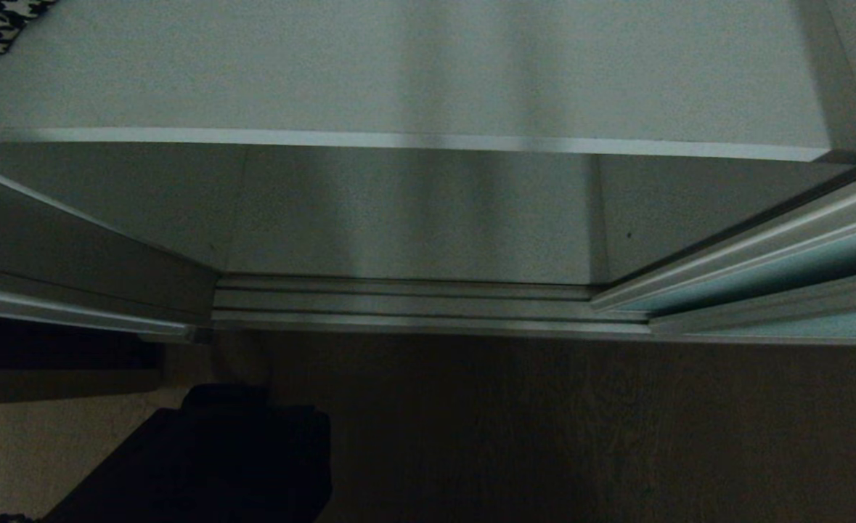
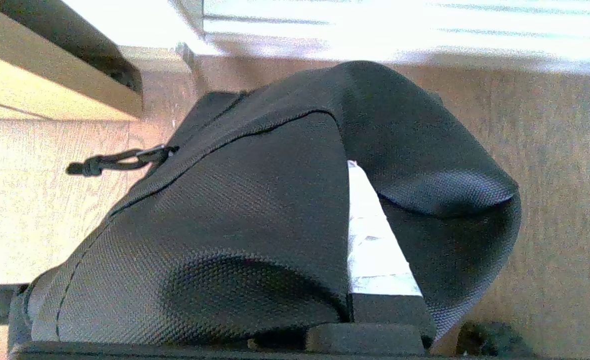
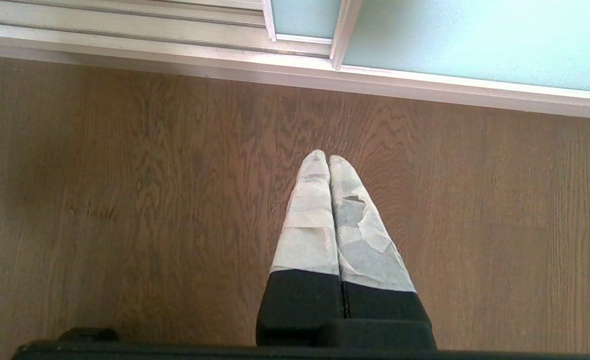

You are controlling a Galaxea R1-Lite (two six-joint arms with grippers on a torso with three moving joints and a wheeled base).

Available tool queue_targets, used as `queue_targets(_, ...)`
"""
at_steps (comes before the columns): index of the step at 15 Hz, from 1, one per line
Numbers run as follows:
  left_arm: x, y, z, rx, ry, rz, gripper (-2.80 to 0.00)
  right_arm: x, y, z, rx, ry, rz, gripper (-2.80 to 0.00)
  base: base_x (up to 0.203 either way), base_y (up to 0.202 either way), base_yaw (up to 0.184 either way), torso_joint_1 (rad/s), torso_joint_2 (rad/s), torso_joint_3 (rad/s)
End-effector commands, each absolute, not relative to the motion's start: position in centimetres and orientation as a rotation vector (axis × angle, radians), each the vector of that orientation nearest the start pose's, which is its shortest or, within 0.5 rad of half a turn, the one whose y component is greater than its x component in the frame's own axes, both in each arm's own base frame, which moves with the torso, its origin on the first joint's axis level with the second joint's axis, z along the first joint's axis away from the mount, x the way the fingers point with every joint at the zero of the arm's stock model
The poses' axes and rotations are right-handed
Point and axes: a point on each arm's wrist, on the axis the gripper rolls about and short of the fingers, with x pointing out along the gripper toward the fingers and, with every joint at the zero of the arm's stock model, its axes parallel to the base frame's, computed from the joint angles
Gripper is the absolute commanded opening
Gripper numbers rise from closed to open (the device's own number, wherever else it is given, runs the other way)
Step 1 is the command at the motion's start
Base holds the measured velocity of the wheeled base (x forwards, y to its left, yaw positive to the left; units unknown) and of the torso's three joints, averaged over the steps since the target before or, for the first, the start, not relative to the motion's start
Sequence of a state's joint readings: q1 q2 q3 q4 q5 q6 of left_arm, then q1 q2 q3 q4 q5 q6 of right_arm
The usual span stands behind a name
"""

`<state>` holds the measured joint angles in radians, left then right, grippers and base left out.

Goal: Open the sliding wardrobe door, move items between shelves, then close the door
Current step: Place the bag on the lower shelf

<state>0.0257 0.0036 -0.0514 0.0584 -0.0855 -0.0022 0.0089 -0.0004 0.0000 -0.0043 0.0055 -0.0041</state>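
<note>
My left gripper (image 2: 370,280) hangs low, pointing forward and down at a slant. One pale taped finger (image 2: 375,240) shows; black cloth (image 2: 254,215) drapes over it and hides the rest, pinched in the closed jaws. My right gripper (image 3: 329,159) also points forward and down at a slant, its two taped fingers (image 3: 310,225) pressed together along their whole length, holding nothing. Both wrists are tilted.
</note>
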Motion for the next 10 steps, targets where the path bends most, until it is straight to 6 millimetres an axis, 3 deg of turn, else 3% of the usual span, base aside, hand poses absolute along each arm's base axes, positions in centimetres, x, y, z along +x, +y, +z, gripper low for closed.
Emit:
queue_targets(1,-3.0,-0.3,9.4,-0.001,0.003,-0.062,-2.8,-2.3,0.0,7.6,-0.005,-0.009,0.015,-2.8,0.0,0.0,0.0,0.0,0.0,0.0)
queue_targets(5,-3.0,-0.3,10.6,-0.144,0.132,-0.064,-2.8,-2.3,0.0,7.5,-0.005,-0.008,0.015,-2.8,0.0,0.0,0.0,0.0,0.0,0.0)
queue_targets(8,-2.4,-0.3,12.8,-0.246,0.161,-0.074,-2.8,-2.3,0.0,7.6,-0.003,-0.009,0.015,-2.8,0.0,0.0,0.0,0.0,0.0,0.0)
queue_targets(10,-1.0,-0.3,14.2,-0.357,0.246,-0.061,-2.8,-2.3,0.0,7.6,-0.005,-0.009,0.015,-2.8,0.0,0.0,0.0,0.0,0.0,0.0)
